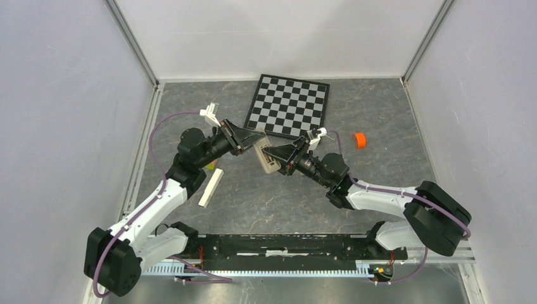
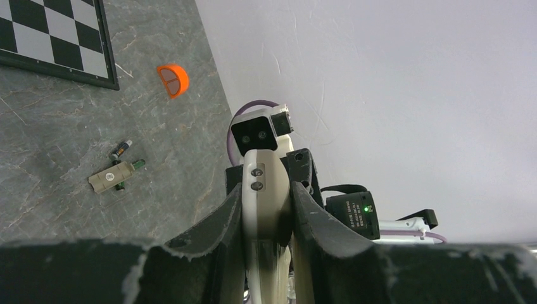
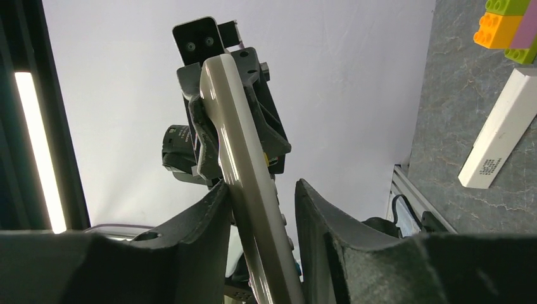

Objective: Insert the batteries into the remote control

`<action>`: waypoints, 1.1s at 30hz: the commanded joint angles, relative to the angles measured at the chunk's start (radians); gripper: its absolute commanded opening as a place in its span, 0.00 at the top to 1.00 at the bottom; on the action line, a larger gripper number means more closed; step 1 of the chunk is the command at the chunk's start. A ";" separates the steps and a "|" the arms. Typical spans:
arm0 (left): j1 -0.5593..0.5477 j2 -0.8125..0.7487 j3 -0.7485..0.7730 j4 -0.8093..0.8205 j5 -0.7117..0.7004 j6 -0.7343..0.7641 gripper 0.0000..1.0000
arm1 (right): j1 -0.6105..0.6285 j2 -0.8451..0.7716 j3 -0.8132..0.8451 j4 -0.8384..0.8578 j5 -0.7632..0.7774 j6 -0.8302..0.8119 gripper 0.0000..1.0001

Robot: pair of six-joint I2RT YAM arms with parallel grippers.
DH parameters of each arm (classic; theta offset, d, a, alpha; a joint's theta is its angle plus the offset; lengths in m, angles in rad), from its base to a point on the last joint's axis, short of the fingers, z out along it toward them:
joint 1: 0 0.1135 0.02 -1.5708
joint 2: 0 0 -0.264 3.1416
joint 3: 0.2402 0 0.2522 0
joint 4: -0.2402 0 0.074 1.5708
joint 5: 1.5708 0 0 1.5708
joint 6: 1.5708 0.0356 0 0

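jaws of the left gripper [image 2: 267, 190] are clamped on the remote control [image 2: 261, 161], one pad pressed to each broad face, and hold it off the table, edge-on to the wrist camera. jaws of the right gripper [image 3: 261, 187] stand apart around the other end of the same handset [image 3: 233, 114]. one finger lies against it and the other shows a clear gap, so this side brackets the remote rather than pinching it. the remote's long axis runs from one pair of jaws straight to the other, slanted in the air between the two wrists in the top view [image 1: 266, 158], with the button face towards the right gripper's free finger. the battery recess is open, visible from the top view. outward from there, the batteries [image 2: 124, 166] lie on the table [image 2: 50, 114], well apart from both sets of jaws. they are a small cluster of dark cylinders touching or lying across a tan piece [image 2: 107, 179] that may be the cover, though that cannot be settled. they lie on the grey stone in front of the checkerboard [image 2: 57, 44], with the orange cap [image 2: 172, 80] further off, and the top view does not show them, most likely because the right arm covers them. by that placing the right arm looks the nearer one, and its jaws are the ones not committed. the coming move probably turns on the right gripper backing off the remote's end and dropping to that cluster while the left keeps the handset steady.
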 commanded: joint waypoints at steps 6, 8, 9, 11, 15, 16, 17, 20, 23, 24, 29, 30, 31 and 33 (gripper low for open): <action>-0.006 0.000 0.046 -0.002 0.029 0.035 0.98 | -0.018 -0.057 -0.023 0.027 0.005 -0.089 0.28; -0.005 -0.004 0.049 -0.016 0.028 0.061 0.98 | -0.031 -0.082 -0.025 0.007 0.000 -0.166 0.18; -0.004 -0.007 0.053 -0.028 0.027 0.076 0.98 | -0.035 -0.096 -0.025 -0.007 -0.007 -0.204 0.15; -0.002 -0.010 0.060 -0.047 0.039 0.114 0.98 | -0.047 -0.111 -0.018 -0.020 -0.042 -0.303 0.12; 0.002 -0.020 0.083 -0.123 0.072 0.231 0.98 | -0.055 -0.120 0.030 -0.091 -0.169 -0.561 0.13; 0.002 -0.024 0.086 -0.142 0.079 0.262 0.98 | -0.056 -0.122 0.045 -0.129 -0.192 -0.611 0.16; 0.003 -0.027 0.088 -0.157 0.086 0.284 0.98 | -0.055 -0.122 0.061 -0.151 -0.218 -0.665 0.19; 0.004 -0.032 0.084 -0.169 0.114 0.329 0.98 | -0.056 -0.124 0.083 -0.126 -0.312 -0.749 0.25; 0.005 -0.029 0.075 -0.149 0.161 0.342 0.98 | -0.056 -0.132 0.097 -0.157 -0.336 -0.807 0.30; 0.004 -0.029 0.073 -0.144 0.175 0.344 0.98 | -0.056 -0.134 0.106 -0.184 -0.338 -0.830 0.32; 0.005 -0.024 0.072 -0.132 0.216 0.349 0.98 | -0.056 -0.145 0.127 -0.272 -0.351 -0.949 0.40; 0.005 -0.022 0.072 -0.130 0.223 0.349 0.98 | -0.056 -0.149 0.129 -0.288 -0.352 -0.977 0.42; 0.004 -0.020 0.070 -0.127 0.226 0.348 0.98 | -0.056 -0.153 0.129 -0.300 -0.354 -0.995 0.44; 0.005 -0.018 0.072 -0.125 0.234 0.347 0.98 | -0.055 -0.159 0.135 -0.330 -0.352 -1.038 0.48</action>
